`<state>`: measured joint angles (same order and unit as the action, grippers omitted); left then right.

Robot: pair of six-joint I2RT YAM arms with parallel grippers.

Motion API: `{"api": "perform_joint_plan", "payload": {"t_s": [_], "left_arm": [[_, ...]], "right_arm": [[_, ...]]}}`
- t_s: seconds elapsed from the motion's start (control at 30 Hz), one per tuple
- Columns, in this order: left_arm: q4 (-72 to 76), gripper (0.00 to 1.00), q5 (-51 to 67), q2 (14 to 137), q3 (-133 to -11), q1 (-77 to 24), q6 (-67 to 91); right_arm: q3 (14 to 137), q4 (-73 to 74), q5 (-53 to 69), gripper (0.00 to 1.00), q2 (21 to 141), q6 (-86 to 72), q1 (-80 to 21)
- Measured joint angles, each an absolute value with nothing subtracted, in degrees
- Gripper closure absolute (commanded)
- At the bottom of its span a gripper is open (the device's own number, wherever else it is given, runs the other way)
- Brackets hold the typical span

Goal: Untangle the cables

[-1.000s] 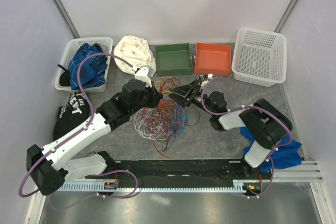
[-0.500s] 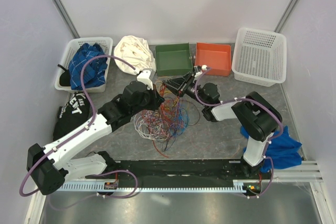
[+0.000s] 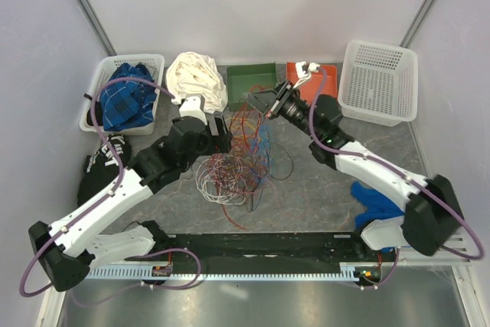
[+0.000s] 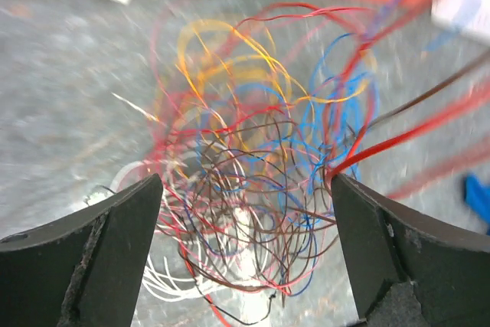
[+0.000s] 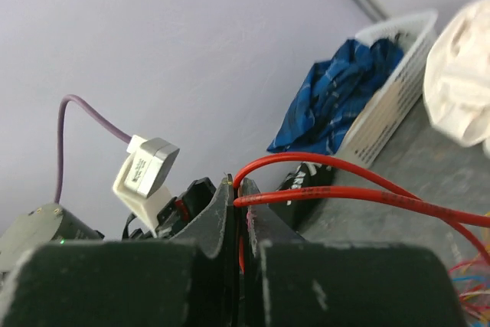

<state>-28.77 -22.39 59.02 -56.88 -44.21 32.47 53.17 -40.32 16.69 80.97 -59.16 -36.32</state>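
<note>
While the right pincer (image 5: 239, 216) pinches red strands shut, the cables (image 3: 237, 162) lie mid-worktop (image 3: 321, 189), their tangle's long axis running near-to-far toward the green tray (image 3: 243, 80). The left pincer (image 4: 245, 212) gapes wide above them.

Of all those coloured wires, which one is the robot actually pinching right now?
The red cable, clamped in the shut right gripper. The others lie loose in the tangle, and the open left gripper holds none.
</note>
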Motion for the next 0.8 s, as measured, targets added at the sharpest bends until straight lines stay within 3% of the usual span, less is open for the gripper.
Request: {"api": "perform_joint_plan", "payload": {"t_s": [0.27, 0.57, 0.8], "left_arm": [[-20.27, 0.05, -22.70, 49.91, -54.78, -44.14, 30.02], [10.24, 0.21, -0.62, 44.01, -39.62, -44.16, 23.77], [21.85, 0.27, 13.17, 48.99, -38.68, -44.51, 22.70]], "right_arm": [[63.24, -17.15, 10.35, 1.00, 70.57, -42.00, -37.71], [63.24, -4.69, 9.50, 1.00, 70.54, -38.04, -37.71], [63.22, -3.70, 9.87, 1.00, 70.54, -37.71, -37.69]]}}
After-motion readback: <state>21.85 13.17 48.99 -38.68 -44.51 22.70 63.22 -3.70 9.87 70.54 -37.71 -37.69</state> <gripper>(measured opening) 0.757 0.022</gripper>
